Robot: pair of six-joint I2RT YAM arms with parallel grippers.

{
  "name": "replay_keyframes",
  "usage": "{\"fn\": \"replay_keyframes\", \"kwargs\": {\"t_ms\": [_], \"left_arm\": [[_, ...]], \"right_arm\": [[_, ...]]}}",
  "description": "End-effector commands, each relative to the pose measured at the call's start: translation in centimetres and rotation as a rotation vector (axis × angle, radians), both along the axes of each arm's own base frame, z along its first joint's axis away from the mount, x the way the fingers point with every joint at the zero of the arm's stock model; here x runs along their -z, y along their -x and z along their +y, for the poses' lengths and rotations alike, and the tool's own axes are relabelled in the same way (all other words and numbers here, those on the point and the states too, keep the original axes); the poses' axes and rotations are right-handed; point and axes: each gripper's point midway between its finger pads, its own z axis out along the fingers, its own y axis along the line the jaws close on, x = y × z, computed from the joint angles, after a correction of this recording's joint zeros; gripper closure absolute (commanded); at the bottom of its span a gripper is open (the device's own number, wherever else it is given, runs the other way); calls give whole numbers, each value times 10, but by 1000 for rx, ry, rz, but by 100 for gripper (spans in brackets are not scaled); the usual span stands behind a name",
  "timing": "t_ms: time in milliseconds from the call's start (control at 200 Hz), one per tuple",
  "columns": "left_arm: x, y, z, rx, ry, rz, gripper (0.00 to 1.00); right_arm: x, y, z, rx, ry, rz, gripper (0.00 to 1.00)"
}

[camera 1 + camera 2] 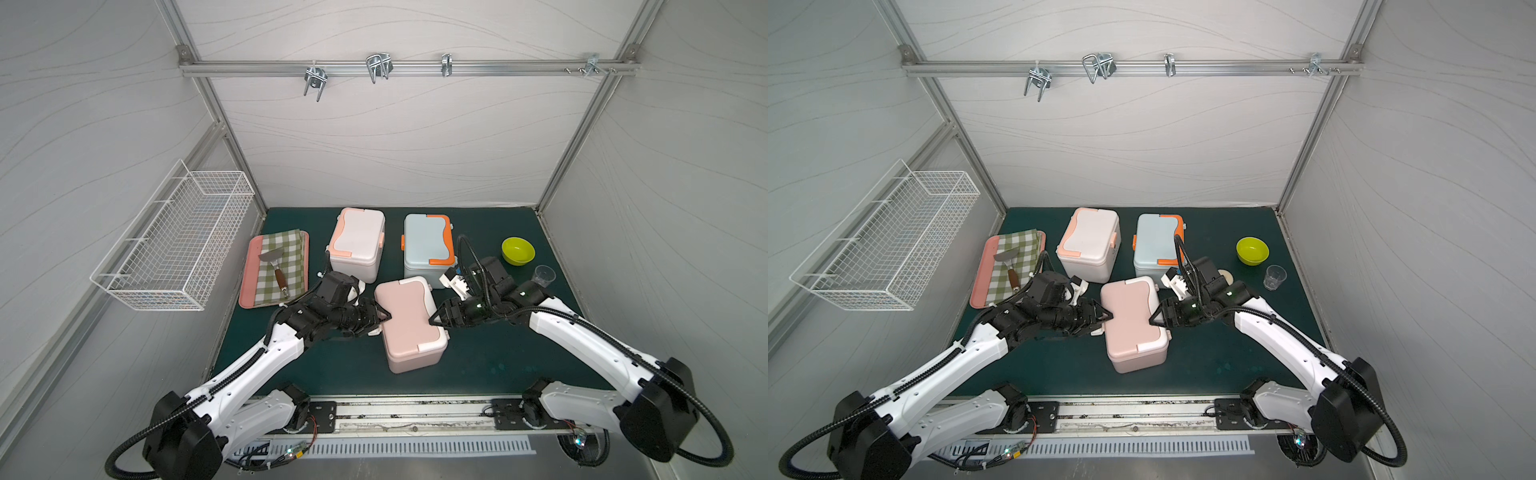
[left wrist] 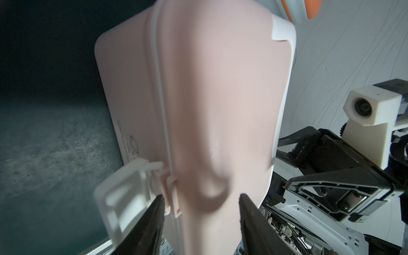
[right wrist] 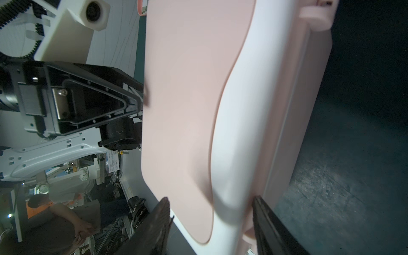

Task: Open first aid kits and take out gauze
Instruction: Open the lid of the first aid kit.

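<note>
Sitting shut on the bench (image 1: 490, 365) in both top views, the pale pink kit (image 1: 409, 320) (image 1: 1131, 324) hid any gauze. Left wrist view showed left jaws spread beside a swung-out latch (image 2: 123, 198); right wrist view, right jaws spread, perhaps touching the kit. Lifting against a latch still caught could tip the kit.

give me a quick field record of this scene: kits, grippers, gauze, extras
nearest kit: pale pink box, lid on
latch: white side latch swung outward
left gripper: jaws straddle the pink lid's edge, grip unclear
right gripper: jaws straddle the opposite edge, grip unclear
far kits: white box with peach trim, light blue box with orange trim, both closed
gauze: none visible
extras: green bowl, clear cup, spatula on checked cloth on pink tray
</note>
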Motion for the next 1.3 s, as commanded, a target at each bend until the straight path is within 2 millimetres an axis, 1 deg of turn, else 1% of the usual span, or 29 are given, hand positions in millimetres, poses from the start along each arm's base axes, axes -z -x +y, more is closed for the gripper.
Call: {"fn": "replay_keyframes", "kwargs": {"t_ms": [0, 85, 250, 330, 410, 520, 660, 745, 785, 875, 931, 981, 1086, 1191, 1296], "left_arm": [[-29, -8, -6, 8, 42, -77, 47], [-29, -7, -5, 7, 34, -76, 49], [-25, -8, -5, 4, 36, -69, 48], [-23, -9, -7, 7, 43, -65, 41], [-25, -10, -11, 14, 68, -67, 34], [-34, -11, -19, 24, 132, -77, 28], [-50, -12, -26, 31, 202, -97, 27], [-59, -12, -27, 30, 227, -112, 27], [-62, -13, -27, 26, 237, -121, 27], [-67, -11, -27, 27, 247, -126, 27], [-70, -11, -27, 27, 253, -129, 27], [-72, -11, -27, 29, 258, -132, 27], [-81, -14, -30, 36, 269, -144, 27], [-95, -18, -36, 54, 284, -167, 27], [-111, -21, -47, 88, 287, -191, 26]], "right_arm": [[4, 5, 2, -27, -4, 4, 40], [5, 6, 2, -27, -3, 6, 40], [5, 6, 2, -26, -3, 6, 40], [5, 6, 2, -26, -4, 8, 38], [5, 7, 4, -31, -7, 13, 33], [3, 10, 9, -44, -17, 20, 28], [0, 16, 18, -62, -37, 31, 27], [1, 17, 18, -50, -30, 34, 27], [1, 15, 16, -35, -20, 30, 27], [5, 8, 5, 18, 40, 7, 19], [5, 4, -4, 55, 74, -17, 12], [2, 0, -11, 85, 87, -39, 1], [-11, -7, -24, 141, 77, -86, 1], [-29, -11, -35, 187, 52, -144, 1], [-46, -14, -44, 231, 37, -208, 1]]}}
